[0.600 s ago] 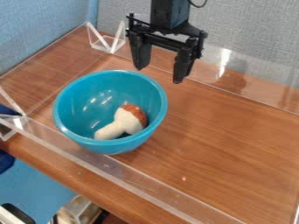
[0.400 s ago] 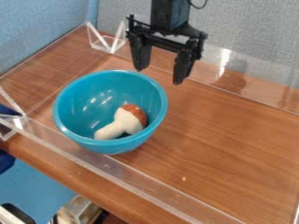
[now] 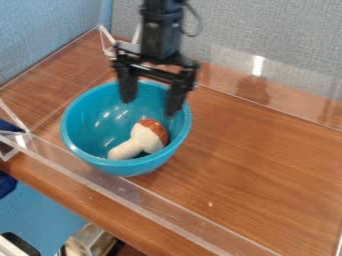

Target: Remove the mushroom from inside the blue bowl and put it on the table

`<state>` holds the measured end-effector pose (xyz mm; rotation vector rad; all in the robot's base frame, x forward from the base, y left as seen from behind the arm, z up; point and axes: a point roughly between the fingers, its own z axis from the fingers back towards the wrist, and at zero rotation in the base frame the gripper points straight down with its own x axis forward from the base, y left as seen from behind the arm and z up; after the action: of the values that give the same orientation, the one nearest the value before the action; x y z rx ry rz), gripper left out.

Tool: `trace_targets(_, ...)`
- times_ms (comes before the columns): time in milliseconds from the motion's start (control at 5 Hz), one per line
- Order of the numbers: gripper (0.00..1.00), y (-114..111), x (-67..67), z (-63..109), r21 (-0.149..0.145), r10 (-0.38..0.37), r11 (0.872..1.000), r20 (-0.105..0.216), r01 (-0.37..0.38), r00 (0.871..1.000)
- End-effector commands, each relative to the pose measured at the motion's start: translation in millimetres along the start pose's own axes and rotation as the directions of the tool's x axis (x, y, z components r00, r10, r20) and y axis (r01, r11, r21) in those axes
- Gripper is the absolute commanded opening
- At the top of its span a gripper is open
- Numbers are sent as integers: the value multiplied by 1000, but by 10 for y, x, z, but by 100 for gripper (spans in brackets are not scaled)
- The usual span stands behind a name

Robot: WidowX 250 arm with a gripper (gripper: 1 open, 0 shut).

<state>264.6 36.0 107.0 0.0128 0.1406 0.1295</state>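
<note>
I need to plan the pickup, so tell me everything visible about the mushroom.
The mushroom is a small toy with a thick cream-white stem and a rounded reddish-brown cap, smooth like plastic. It lies on its side inside the blue bowl, cap toward the bowl's right wall, stem pointing down-left across the bottom. The open tool hangs above it without touching it.

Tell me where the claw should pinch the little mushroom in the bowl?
Probably around the thick cream-white stem of the small toy mushroom, coming straight down from above. It lies on its side in the deep, round turquoise-blue plastic bowl, whose walls block sideways reaches. The open claw hangs overhead.
</note>
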Motion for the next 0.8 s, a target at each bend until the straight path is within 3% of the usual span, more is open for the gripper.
trace_targets(0, 100, 237, -51, 90, 8, 46, 999, 72, -47, 996)
trace_targets(200, 100, 336, -35, 6, 15, 52, 998, 78, -54, 996)
trace_targets(400, 0, 396, -20, -69, 20, 51, 998, 81, -53, 995)
trace_targets(600, 100, 345, -80, -80, 24, 43, 999, 82, -45, 996)
